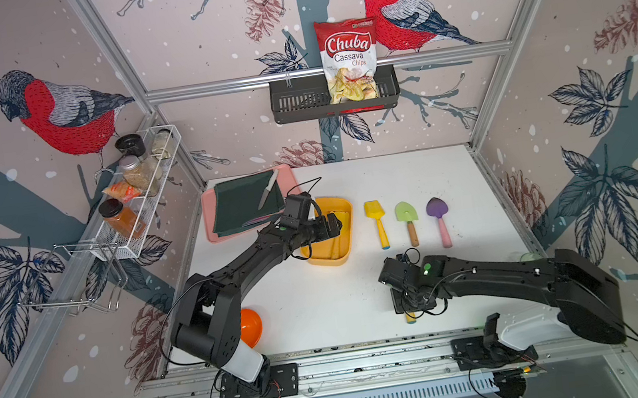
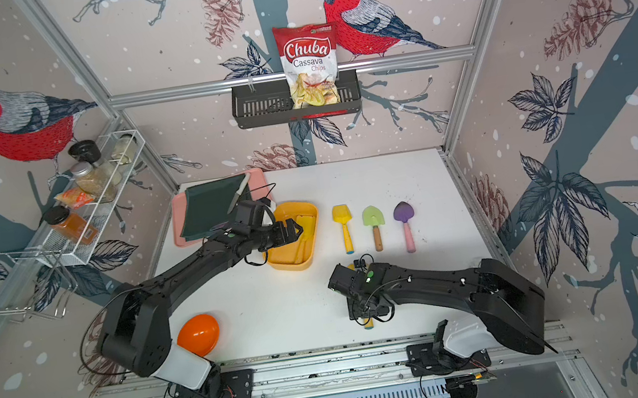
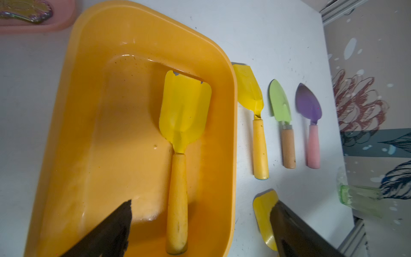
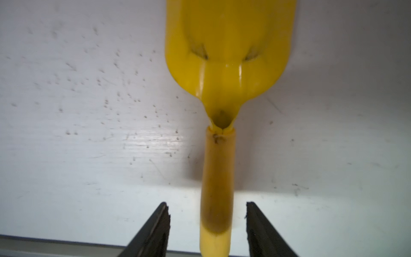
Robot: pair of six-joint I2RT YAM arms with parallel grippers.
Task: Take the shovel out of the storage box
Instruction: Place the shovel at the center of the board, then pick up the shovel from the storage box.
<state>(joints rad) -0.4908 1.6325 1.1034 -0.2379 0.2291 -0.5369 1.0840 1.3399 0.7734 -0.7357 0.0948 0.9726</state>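
A yellow shovel [image 3: 180, 155] is seen lying flat inside the storage box [image 3: 89, 66], blade toward the back wall. The left gripper [image 2: 297, 230] is held above the box, jaws spread wide and empty. The right gripper [image 4: 206, 204] is set low over the worktop [image 1: 322, 300], jaws parted on either side of the handle of a second yellow shovel [image 4: 229, 55], with a gap visible on each side. A yellow trowel [image 1: 375, 222], a green trowel [image 1: 407, 222] and a purple trowel [image 1: 438, 217] are laid in a row beside the box.

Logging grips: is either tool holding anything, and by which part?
Nothing held. Right tool stands open astride a yellow shovel's handle without touching; left tool hangs open above the box.
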